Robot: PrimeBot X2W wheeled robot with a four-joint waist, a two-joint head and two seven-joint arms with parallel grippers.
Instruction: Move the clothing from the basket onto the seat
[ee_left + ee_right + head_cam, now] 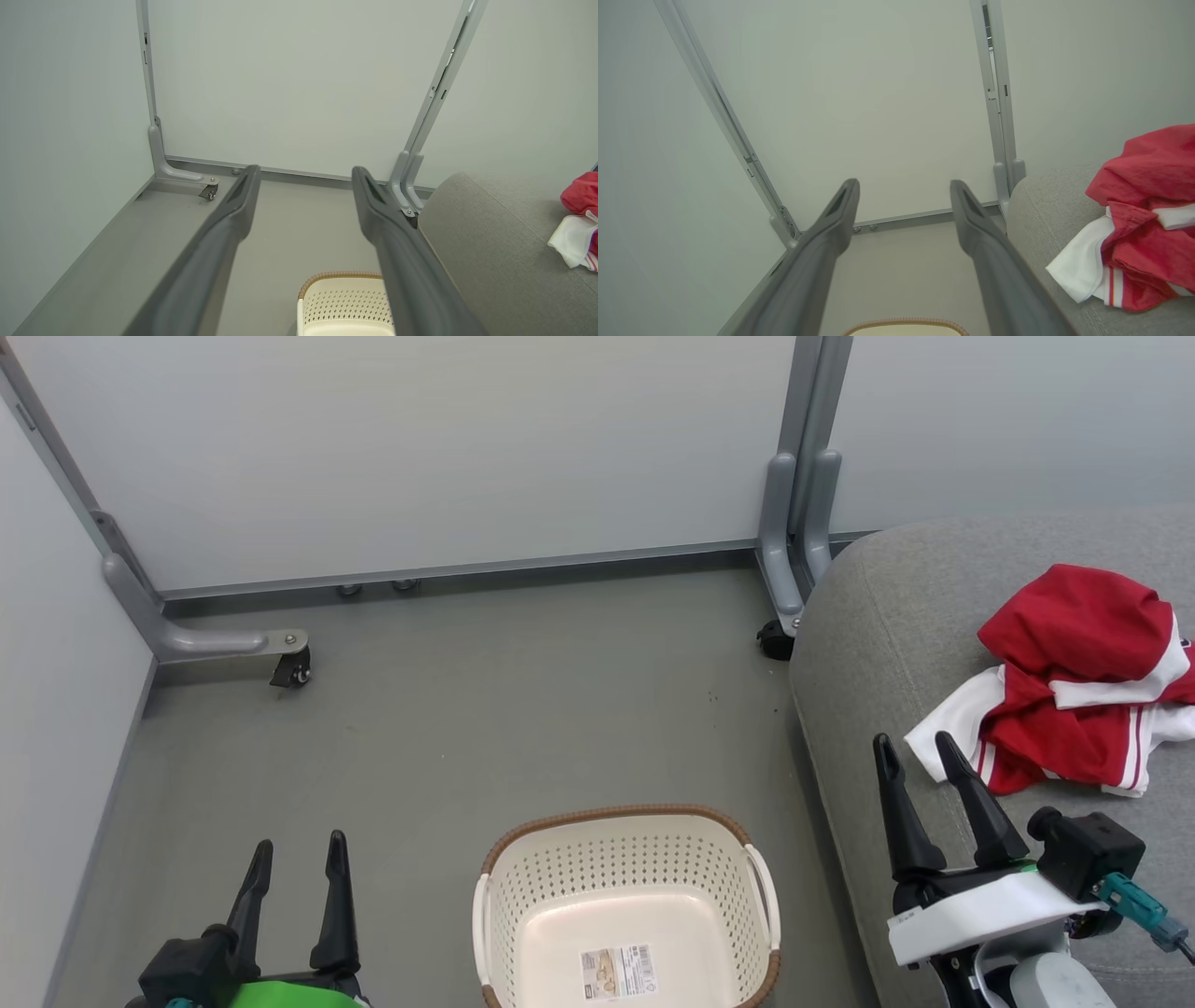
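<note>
I see both pairs of jaws spread wide, gripping nothing. My left gripper (300, 847) hangs over the floor (467, 728), left of the basket (624, 868). My right gripper (912, 745) hangs over the seat (887, 644). The clothing (1083, 681) lies heaped on that seat, just beyond the right fingers. The basket's label (618, 973) shows inside.

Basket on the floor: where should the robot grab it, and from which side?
Probably by the left white handle, coming down from above. The basket stands upright and empty, and that handle seems to bow out from the wall, leaving room for a finger. The open left claw is on that handle's side.
</note>
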